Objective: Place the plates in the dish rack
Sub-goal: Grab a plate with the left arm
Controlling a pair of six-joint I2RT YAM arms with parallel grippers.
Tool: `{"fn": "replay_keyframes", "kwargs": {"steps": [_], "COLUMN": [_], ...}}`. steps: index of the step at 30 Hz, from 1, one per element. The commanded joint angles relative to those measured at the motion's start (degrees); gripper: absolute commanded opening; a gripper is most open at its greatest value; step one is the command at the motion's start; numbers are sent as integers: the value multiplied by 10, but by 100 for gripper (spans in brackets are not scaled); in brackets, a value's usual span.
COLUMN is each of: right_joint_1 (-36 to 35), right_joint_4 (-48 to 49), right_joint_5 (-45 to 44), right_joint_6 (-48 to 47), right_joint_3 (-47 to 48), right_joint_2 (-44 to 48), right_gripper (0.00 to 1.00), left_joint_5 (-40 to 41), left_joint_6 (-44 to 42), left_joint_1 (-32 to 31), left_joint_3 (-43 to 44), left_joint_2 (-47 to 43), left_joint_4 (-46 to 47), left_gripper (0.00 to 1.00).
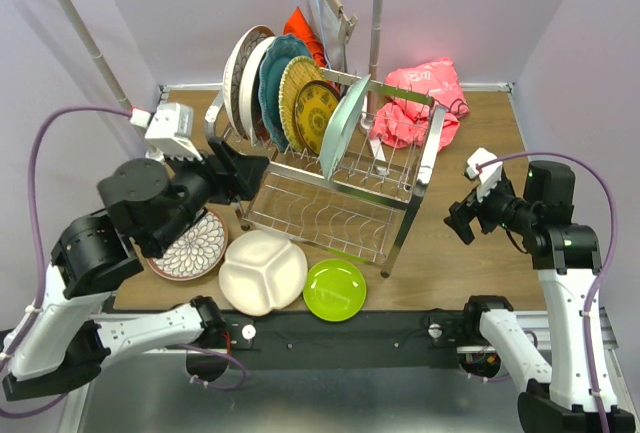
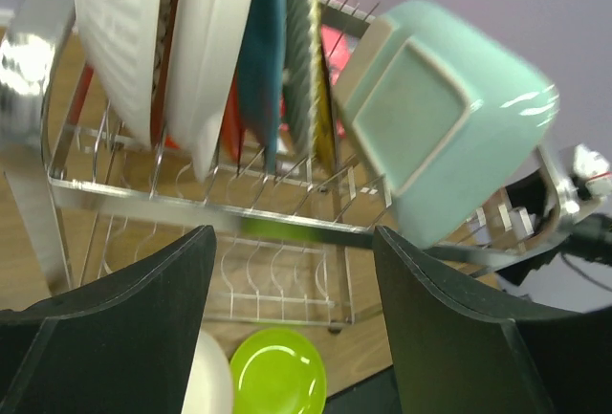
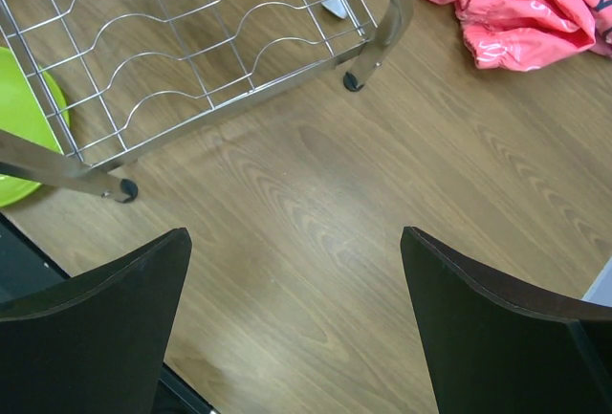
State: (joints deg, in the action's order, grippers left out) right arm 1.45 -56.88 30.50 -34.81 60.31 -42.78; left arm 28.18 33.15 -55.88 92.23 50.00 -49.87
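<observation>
Left fingers [image 2: 134, 318] wide, empty, facing the dish rack [image 1: 340, 188]. Floral plate [image 1: 190, 246], white divided plate [image 1: 263, 271] and green plate [image 1: 335, 289] lie on the table [image 1: 470, 273] behind them, toward me, so I'd use this arm. Right fingers [image 3: 105, 328] wide, empty.

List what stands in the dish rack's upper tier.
Standing on edge: white plates, a teal plate, yellow patterned plates and a pale aqua plate leaning at the right end. They overlap, so anything between them is hidden.

Probably lab, lilac backdrop walls [image 1: 560, 13], table [image 1: 470, 278]
</observation>
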Motion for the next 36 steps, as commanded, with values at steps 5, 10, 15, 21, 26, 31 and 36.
{"fn": "replay_keyframes", "kwargs": {"steps": [5, 10, 15, 21, 26, 31, 36], "right_joint_1": [-2, -1, -2, -2, -2, -2, -1], "right_joint_4": [-31, -38, -105, -227, -227, -227, -226], "right_joint_5": [22, 35, 94, 148, 134, 151, 162], "right_joint_6": [-33, -48, -132, -340, -438, -459, -433], "right_joint_3": [2, 6, 16, 11, -18, -38, -42], "right_joint_2": [-5, -3, -9, -24, -17, -35, -49], "right_gripper": [99, 99, 99, 100, 100, 100, 99], "left_joint_5": [56, 68, 73, 46, -1, -41, -39], "left_joint_6": [123, 113, 125, 162, 178, 172, 186], "left_joint_1": [2, 2, 2, 2, 2, 2, 2], "left_joint_3": [-122, -161, -207, -268, -306, -340, -349], "left_joint_2": [-46, -49, -81, -101, -118, -128, -120], "left_joint_4": [-50, -60, -67, -80, -67, -30, -31], "left_gripper": [76, 76, 76, 76, 76, 75, 75]}}
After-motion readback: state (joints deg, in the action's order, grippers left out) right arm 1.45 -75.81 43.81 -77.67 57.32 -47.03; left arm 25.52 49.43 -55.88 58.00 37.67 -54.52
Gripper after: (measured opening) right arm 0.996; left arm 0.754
